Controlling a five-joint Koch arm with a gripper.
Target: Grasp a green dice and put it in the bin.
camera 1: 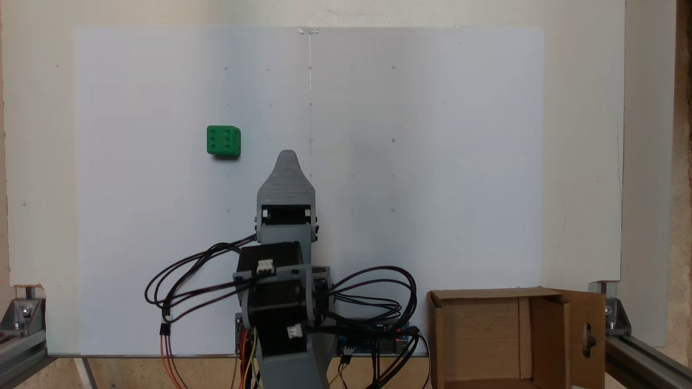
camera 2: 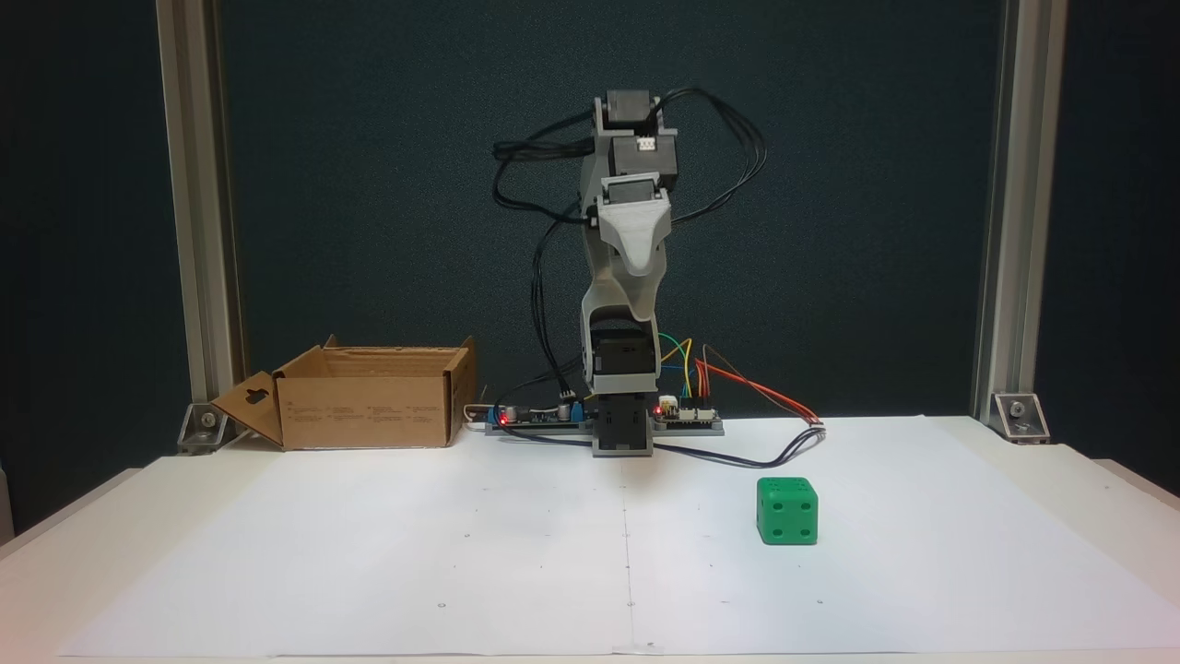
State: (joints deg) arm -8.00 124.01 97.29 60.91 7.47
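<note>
The green dice [camera 1: 223, 141] sits alone on the white worktop [camera 1: 432, 162]. In this fixed view it lies up and left of the gripper [camera 1: 287, 160]. The gripper is partly open.

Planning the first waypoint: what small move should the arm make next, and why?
Probably swing the tool left in the top-down fixed view and reach out toward the green dice. The dice sits untouched on the white sheet, apart from the folded arm, far from the cardboard box.
</note>
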